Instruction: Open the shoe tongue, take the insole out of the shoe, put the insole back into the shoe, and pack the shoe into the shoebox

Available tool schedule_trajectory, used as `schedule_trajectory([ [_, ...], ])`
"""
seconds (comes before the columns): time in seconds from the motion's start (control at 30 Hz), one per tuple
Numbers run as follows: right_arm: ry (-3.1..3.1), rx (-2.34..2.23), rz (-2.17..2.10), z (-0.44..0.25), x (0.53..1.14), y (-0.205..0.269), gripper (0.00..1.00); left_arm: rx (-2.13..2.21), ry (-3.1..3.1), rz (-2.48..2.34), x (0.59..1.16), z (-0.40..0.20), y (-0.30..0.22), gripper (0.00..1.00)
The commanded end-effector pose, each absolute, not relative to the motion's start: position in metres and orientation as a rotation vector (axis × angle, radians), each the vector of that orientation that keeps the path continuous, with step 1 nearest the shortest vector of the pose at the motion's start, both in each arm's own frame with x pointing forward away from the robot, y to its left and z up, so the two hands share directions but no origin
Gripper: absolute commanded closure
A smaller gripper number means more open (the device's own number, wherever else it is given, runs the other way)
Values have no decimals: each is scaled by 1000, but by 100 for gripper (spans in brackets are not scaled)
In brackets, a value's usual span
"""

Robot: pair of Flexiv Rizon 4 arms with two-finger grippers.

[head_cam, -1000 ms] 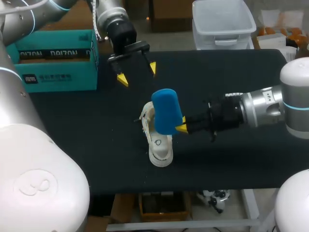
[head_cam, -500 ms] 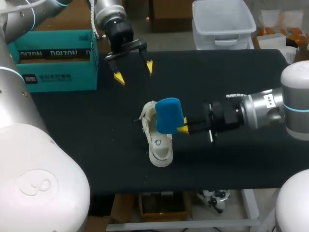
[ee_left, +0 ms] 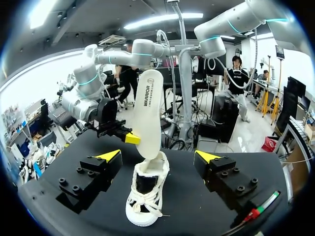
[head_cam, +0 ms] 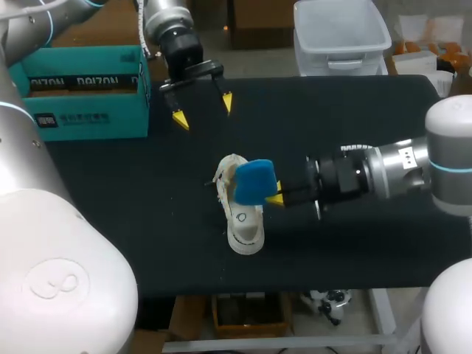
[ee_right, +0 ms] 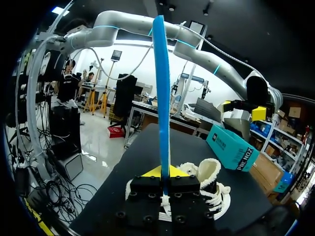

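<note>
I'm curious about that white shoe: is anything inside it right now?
The lower end of the insole is above, not in, the opening of the shoe. The rest stands upright above it, pinched by the right gripper. The insole's lower edge can be seen, because the shoe's walls do not cover it.

Robotics lab bench, by the look: a grey left arm (head_cam: 166, 18) & right arm (head_cam: 398, 169) reach in over a black-topped table (head_cam: 354, 110) from either side. Props only on the table: teal shoebox (head_cam: 81, 110) at its far left corner, white shoe (head_cam: 247, 228) near its middle.
</note>
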State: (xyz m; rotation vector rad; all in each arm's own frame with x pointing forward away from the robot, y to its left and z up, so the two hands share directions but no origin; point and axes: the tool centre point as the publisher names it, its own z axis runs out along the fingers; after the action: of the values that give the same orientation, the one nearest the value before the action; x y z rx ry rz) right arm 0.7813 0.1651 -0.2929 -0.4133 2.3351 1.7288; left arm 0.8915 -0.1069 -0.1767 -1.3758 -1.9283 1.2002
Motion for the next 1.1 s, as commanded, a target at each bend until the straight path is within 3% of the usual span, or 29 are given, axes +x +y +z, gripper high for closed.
schedule_trajectory([
  [0.03,2312,-414,1722,-301,780,173,100,-1382,-1938,1196,888,-176,-106,0],
  [1.1,2314,-404,1698,-294,780,172,100,-1400,-1929,1209,881,-177,-101,0],
])
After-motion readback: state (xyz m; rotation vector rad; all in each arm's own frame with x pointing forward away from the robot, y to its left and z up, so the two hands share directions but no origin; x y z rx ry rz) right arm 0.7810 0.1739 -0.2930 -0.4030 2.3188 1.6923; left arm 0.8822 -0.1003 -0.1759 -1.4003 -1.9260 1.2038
